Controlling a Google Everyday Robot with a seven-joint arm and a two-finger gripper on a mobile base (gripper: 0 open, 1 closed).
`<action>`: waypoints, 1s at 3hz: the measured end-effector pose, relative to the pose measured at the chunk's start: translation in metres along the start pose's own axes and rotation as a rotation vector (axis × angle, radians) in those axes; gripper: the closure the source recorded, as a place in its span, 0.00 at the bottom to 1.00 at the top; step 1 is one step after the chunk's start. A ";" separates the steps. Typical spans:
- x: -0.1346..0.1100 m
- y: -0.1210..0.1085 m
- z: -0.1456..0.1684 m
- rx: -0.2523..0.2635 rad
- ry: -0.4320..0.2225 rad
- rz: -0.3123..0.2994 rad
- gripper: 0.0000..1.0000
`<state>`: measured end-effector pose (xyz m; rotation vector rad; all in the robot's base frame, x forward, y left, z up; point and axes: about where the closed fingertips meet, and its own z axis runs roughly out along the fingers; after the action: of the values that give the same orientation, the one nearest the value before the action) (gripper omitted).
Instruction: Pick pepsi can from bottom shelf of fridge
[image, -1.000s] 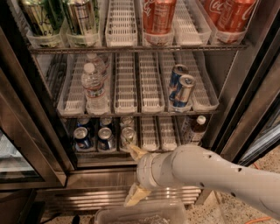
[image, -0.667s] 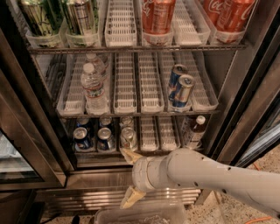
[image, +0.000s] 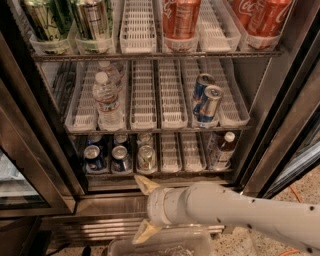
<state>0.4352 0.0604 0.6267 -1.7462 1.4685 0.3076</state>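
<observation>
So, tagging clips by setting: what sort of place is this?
Likely a shop or break-room drinks corner: a glass-door commercial fridge stocked with red cola cans, water bottles and a pepsi can on the bottom shelf. The gripper hangs open below it.

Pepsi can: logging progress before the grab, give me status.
Gripper open, empty, low in front of the fridge, below bottom shelf. Pepsi can upright at shelf front, untouched. Path looks clear.
</observation>
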 end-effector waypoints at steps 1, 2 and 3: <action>0.005 0.016 0.041 0.056 -0.062 -0.007 0.00; -0.002 0.042 0.075 0.100 -0.120 0.030 0.00; -0.008 0.032 0.091 0.232 -0.181 0.076 0.00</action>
<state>0.4319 0.1306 0.5600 -1.4426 1.3824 0.3132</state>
